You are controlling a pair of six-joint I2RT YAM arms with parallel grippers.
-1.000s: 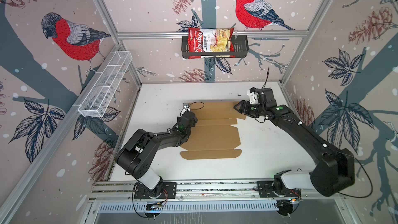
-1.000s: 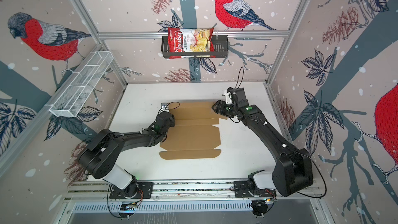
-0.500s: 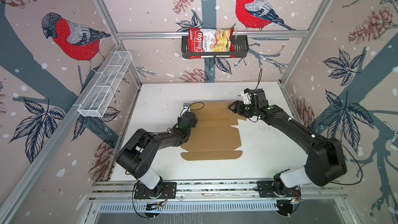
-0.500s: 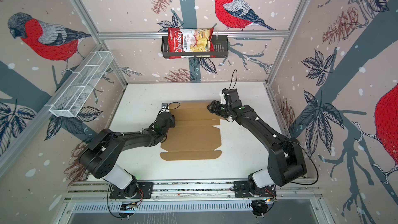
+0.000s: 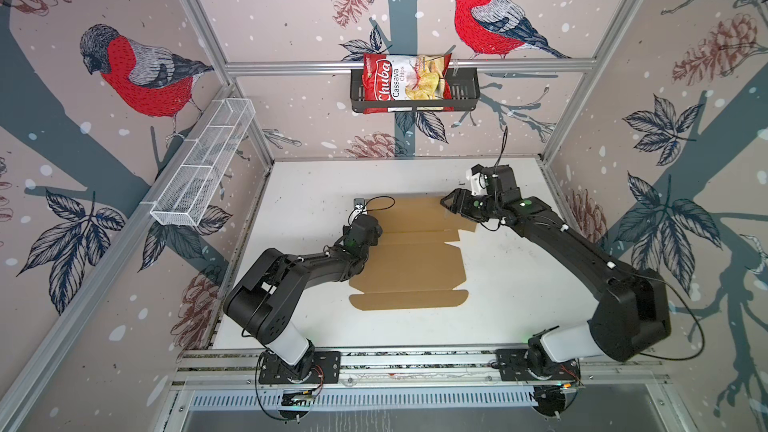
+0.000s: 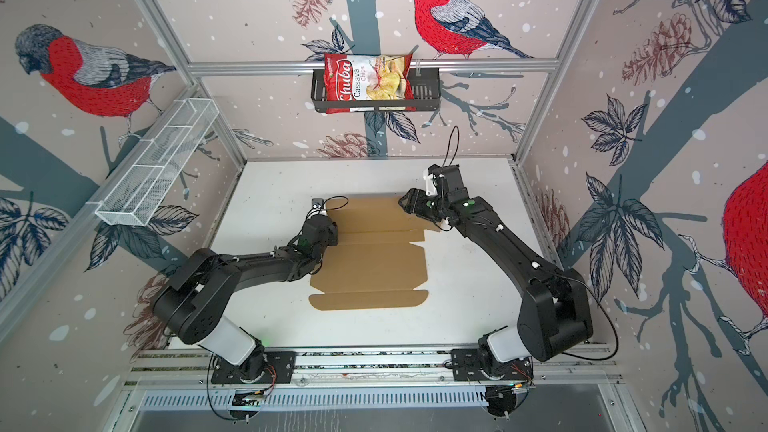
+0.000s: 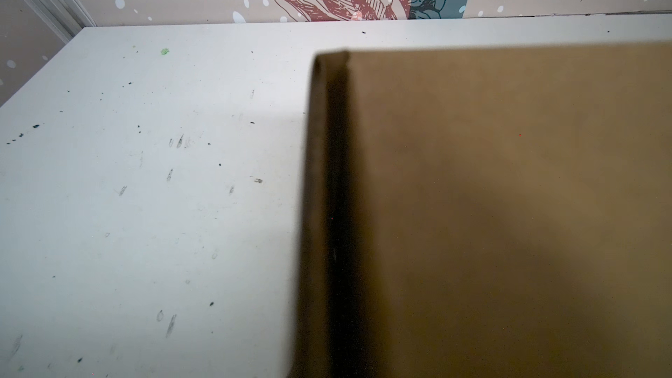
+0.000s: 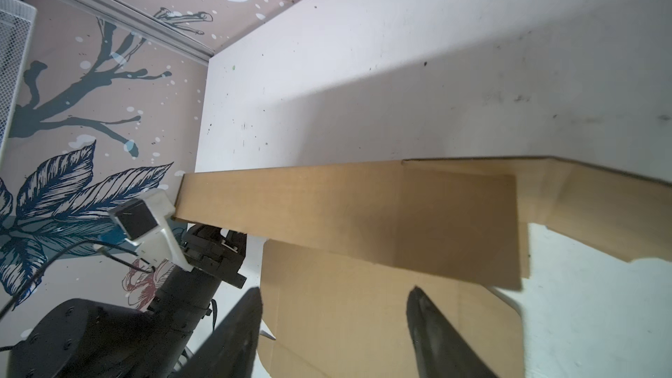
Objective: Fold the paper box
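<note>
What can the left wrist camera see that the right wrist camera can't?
Only the left wrist view: a very close look at the plain brown cardboard paper box, with one turned-up edge standing in shadow.

Only the right wrist view: the right tool, its two dark fingers apart with nothing gripped, the black left arm with its white camera, and a white mesh basket.

Both: the paper box, the scuffed white table and the painted wall.

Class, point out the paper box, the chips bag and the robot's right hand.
paper box [image 5: 411,268]: a top view, middle panel.
chips bag [image 5: 405,83]: a top view, printed front.
right hand [image 8: 335,290]: right wrist view, midway between fingertips.
</note>
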